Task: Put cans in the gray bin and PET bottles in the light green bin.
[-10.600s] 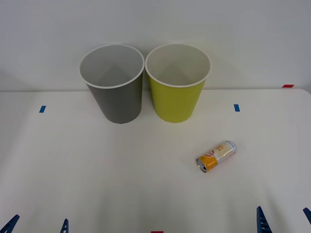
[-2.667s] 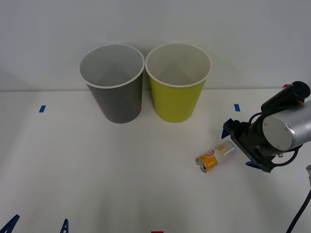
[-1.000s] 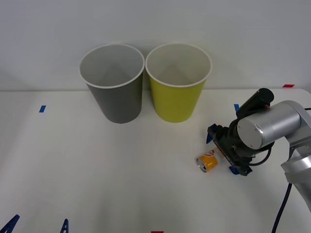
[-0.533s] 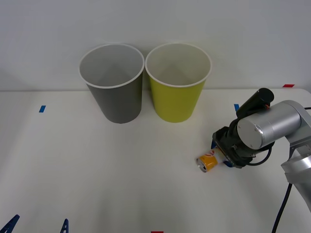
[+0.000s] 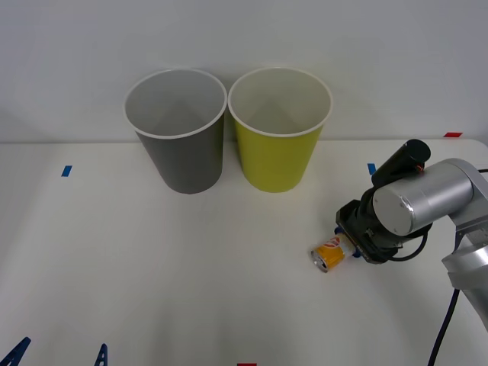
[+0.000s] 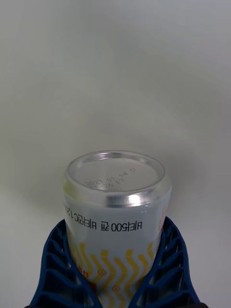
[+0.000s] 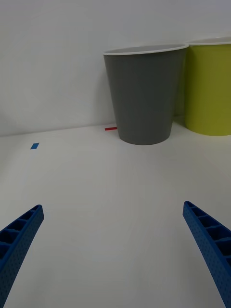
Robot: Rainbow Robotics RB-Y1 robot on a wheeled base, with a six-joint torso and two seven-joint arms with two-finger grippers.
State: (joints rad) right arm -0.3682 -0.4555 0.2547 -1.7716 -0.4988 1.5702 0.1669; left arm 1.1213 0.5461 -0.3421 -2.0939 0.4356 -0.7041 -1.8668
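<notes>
1. One left end effector (image 7: 115, 250) is waiting at the near left edge of the surface (image 5: 152, 267), its fingers (image 7: 19, 236) spread wide and holding nothing.
2. Two bins are standing side by side at the far middle: one gray bin (image 5: 181, 145) on the left and one light green bin (image 5: 279, 149) just beside it on the right, both upright and looking empty.
3. One can (image 5: 329, 254) is lying on its side on the surface, near and right of the light green bin, well apart from both bins.
4. One right end effector (image 5: 352, 242) is clamping the can's right end; the blue fingers (image 6: 57, 260) are pressing both sides of its body.
5. Doing this step well probably means keeping the squeeze firm and lifting straight up before swinging left, past the green rim, to the gray bin.
</notes>
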